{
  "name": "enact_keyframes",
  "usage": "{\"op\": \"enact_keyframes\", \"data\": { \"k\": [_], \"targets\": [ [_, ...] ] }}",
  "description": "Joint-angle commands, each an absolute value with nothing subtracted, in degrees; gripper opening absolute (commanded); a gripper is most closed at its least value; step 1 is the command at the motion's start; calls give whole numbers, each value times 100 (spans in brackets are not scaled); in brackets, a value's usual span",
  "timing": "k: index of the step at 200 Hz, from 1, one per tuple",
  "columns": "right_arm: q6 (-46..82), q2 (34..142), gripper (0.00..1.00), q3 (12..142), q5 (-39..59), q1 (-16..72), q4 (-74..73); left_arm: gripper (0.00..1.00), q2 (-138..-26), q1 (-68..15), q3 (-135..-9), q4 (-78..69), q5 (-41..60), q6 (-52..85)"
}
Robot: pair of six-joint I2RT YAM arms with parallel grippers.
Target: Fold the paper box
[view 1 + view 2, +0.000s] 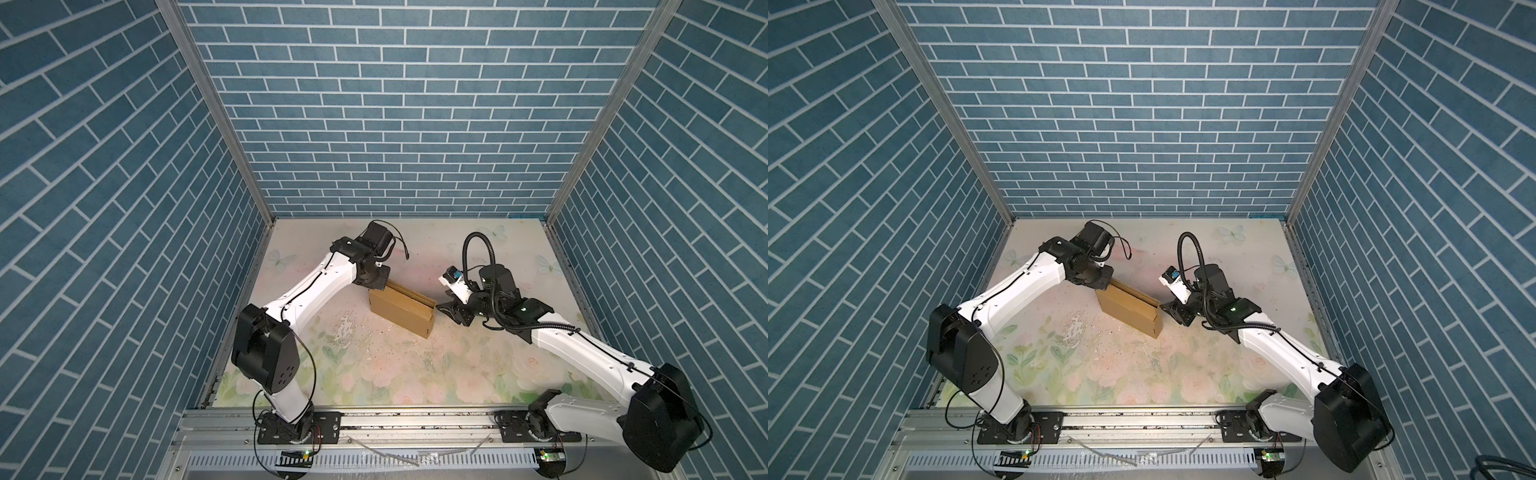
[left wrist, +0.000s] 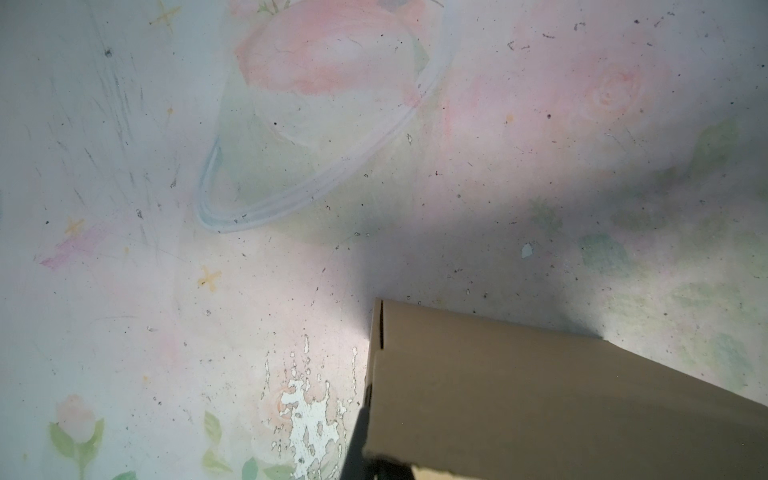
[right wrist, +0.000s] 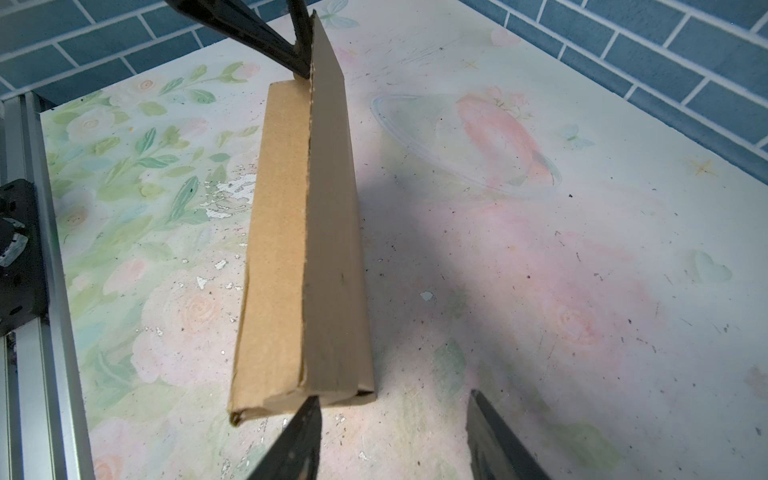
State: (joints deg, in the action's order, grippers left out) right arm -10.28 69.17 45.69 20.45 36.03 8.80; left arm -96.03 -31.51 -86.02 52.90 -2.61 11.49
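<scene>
At desk [image 1: 374, 365] centre the paper box [image 1: 401, 311] stands half-folded, one panel upright. Left arm [image 1: 316, 286] reaches forward, wrist bent down, left tool [image 1: 383, 284] pinching that panel's left end. Right arm [image 1: 582, 340] stretched low, right tool [image 3: 392, 399] jaws apart beside the right end.
</scene>
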Motion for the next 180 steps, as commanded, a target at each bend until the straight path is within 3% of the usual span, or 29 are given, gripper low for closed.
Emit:
{"op": "enact_keyframes", "data": {
  "k": [1,180],
  "targets": [
    [-860,6999,56,4957,2287,3654,527,0,-9685,-3316,-8747,5344,422,1064],
    [-887,6996,59,4983,2390,3656,492,0,-9695,-3318,-8679,5309,413,1090]
  ]
}}
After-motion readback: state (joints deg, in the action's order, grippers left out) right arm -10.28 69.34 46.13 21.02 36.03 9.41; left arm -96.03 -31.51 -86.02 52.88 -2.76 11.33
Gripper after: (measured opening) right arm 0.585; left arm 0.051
